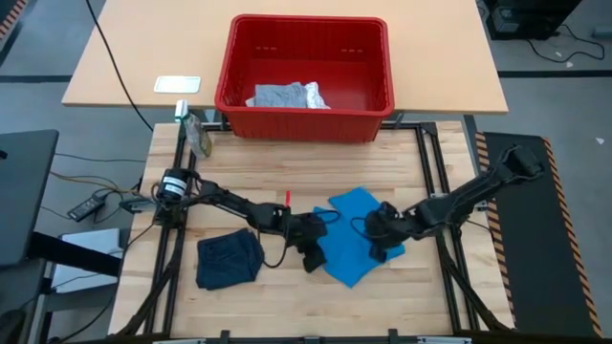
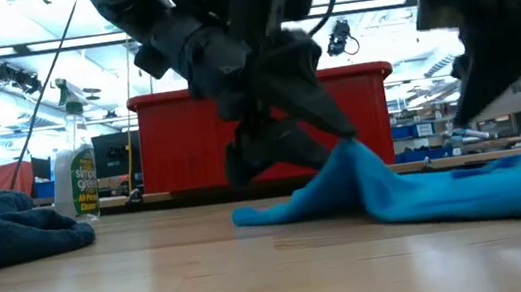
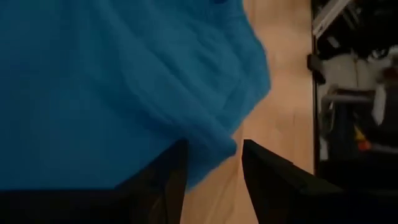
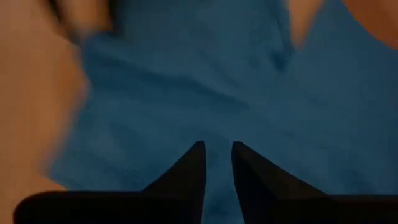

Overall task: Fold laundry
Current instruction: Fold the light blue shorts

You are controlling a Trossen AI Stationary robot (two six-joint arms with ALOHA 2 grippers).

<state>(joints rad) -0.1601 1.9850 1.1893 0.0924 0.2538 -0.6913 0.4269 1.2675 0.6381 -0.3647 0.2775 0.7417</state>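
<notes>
Wooden worktop carried the bright blue garment at centre. Left gripper was part open beside its raised edge, presumably to start a fold; right gripper pressed its opposite side, fingers nearly together. Dark navy garment lay left.

A pale wooden table sits on a grey floor, with a second tan table behind it. Beyond, ceiling lights glare over cluttered shelves. A dark mat lies alongside.
</notes>
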